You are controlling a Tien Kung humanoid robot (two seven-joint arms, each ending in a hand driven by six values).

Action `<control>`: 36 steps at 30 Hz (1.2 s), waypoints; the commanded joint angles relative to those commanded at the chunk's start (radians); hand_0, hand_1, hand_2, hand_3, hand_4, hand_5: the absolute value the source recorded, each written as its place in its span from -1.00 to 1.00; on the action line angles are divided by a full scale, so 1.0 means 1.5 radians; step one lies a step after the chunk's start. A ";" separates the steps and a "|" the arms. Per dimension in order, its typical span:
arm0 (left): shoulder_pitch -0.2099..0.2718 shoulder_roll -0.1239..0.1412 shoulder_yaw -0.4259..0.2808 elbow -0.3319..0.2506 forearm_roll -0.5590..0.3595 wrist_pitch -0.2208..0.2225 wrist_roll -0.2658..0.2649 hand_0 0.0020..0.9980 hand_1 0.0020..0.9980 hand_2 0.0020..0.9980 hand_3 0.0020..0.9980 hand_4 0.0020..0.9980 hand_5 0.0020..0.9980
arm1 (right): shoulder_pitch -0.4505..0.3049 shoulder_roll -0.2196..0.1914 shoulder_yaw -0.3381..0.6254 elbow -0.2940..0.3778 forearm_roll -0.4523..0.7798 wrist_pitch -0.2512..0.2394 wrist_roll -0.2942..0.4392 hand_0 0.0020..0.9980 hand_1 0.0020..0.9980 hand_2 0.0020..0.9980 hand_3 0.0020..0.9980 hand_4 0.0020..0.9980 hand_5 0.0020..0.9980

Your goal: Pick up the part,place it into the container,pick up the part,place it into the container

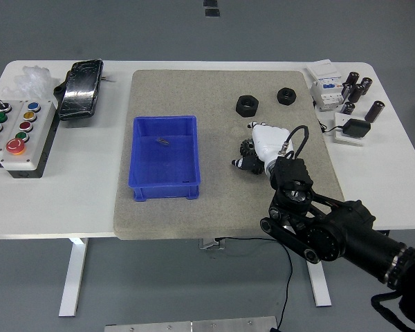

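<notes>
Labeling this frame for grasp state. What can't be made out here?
- Head view: right hand seen from behind, so any part under it is hidden.
- Small dark item in the blue bin: too small to identify.
- Left hand: outside the picture.
- Parts at the table's right end: too small to identify.

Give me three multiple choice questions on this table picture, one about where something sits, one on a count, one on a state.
1. Where does the blue bin sit?
A. on the mat's left part
B. on the button box
C. at the table's right edge

2. How many black nuts lie on the mat's far part?
A. one
B. two
C. four

3. What does the bin hold?
A. nothing
B. one small dark part
C. both nuts

Key: 1 A, it rests on the grey mat. 2 B, one nut and a second nut. 3 B, a small part lies inside.
</notes>
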 joint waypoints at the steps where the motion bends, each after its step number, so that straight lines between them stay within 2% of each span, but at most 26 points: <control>1: 0.000 0.000 0.000 0.000 0.000 0.000 0.000 0.33 0.16 0.10 0.29 0.30 -0.12 | 0.000 0.001 0.000 -0.007 0.004 -0.003 0.000 -0.22 0.49 0.70 0.75 0.96 -0.06; 4: 0.000 0.000 0.001 0.000 0.000 0.000 0.000 0.33 0.16 0.10 0.29 0.30 -0.12 | 0.000 0.004 -0.002 -0.023 0.019 -0.019 0.000 -0.22 0.49 0.70 0.75 0.96 -0.06; 5: 0.000 0.000 0.002 0.000 -0.001 0.000 -0.001 0.33 0.16 0.10 0.29 0.30 -0.12 | 0.001 0.005 -0.004 -0.028 0.027 -0.026 0.000 -0.27 0.33 0.45 0.59 0.50 -0.30; 10: -0.002 -0.001 0.004 0.000 -0.001 -0.001 -0.001 0.33 0.16 0.10 0.29 0.30 -0.12 | 0.008 0.011 -0.025 -0.058 0.084 -0.068 0.000 -0.27 0.33 0.45 0.59 0.50 -0.30; 11: -0.002 -0.001 0.004 0.000 -0.001 -0.001 -0.001 0.33 0.16 0.10 0.29 0.30 -0.12 | 0.008 0.012 -0.027 -0.060 0.091 -0.075 0.000 -0.37 0.13 0.07 0.32 -0.08 -0.60; 16: -0.003 -0.001 0.004 0.000 -0.001 -0.001 -0.001 0.33 0.16 0.10 0.29 0.30 -0.12 | 0.007 0.017 -0.041 -0.068 0.122 -0.113 0.000 -0.37 0.13 0.07 0.32 -0.08 -0.60; 17: -0.002 -0.001 0.004 0.000 -0.001 -0.001 -0.001 0.33 0.16 0.10 0.29 0.30 -0.11 | 0.007 0.018 -0.043 -0.069 0.126 -0.118 0.001 -0.38 0.04 -0.20 0.10 -0.11 -0.84; 22: -0.002 -0.002 0.004 0.000 -0.001 -0.001 -0.001 0.33 0.16 0.10 0.29 0.30 -0.11 | 0.004 0.019 -0.053 -0.071 0.136 -0.140 0.006 -0.38 0.04 -0.20 0.10 -0.11 -0.84; 23: -0.002 -0.002 0.005 0.000 -0.001 -0.001 -0.001 0.33 0.16 0.10 0.29 0.29 -0.10 | 0.004 0.019 -0.054 -0.069 0.136 -0.146 0.007 -0.38 0.02 -0.24 0.02 -0.18 -0.92; 25: -0.002 -0.002 0.006 0.000 -0.002 -0.001 -0.002 0.33 0.16 0.10 0.29 0.29 -0.10 | 0.002 0.017 -0.054 -0.062 0.131 -0.157 0.010 -0.38 0.02 -0.24 0.02 -0.18 -0.92; 29: -0.003 -0.002 0.009 0.000 -0.005 -0.001 -0.004 0.33 0.16 0.10 0.30 0.29 -0.09 | 0.004 0.010 -0.054 -0.034 0.104 -0.178 0.008 -0.38 0.01 -0.25 0.01 -0.18 -0.93; 36: -0.003 -0.001 0.010 0.000 -0.007 -0.001 -0.004 0.34 0.16 0.10 0.30 0.30 -0.07 | 0.028 -0.003 -0.076 0.061 0.039 -0.203 0.000 -0.37 0.02 -0.26 0.00 -0.19 -0.92</control>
